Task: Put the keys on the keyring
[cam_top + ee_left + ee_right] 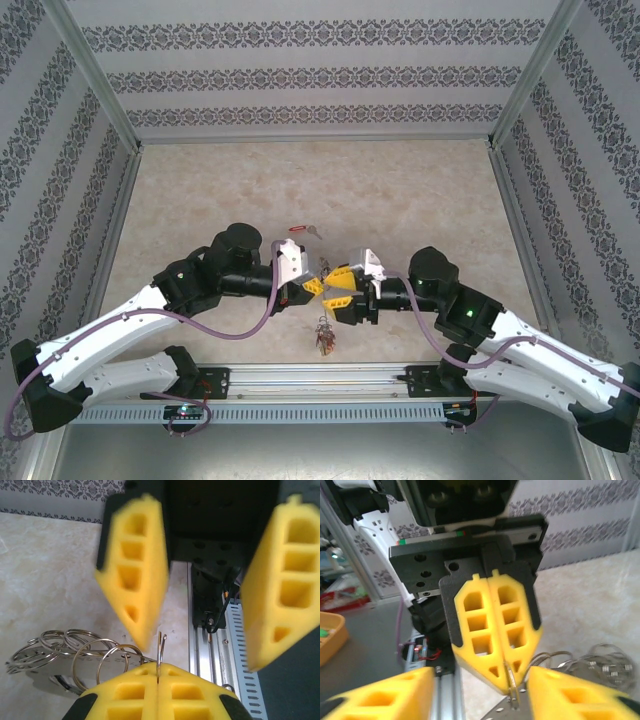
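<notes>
Left gripper (158, 677) pinched on the keyring (159, 647); right gripper (200, 652) spread around it.

The left fingertips are pressed fully together with the keyring's thin wire clamped between them and poking out past the tips. The strung keys (50, 662) bunch just beside those fingers. The right fingers stand apart, one on each side of the left tips, gripping nothing. A red-tagged key (303, 231) lies on the table (400, 190) beyond both grippers, apart from them.
</notes>
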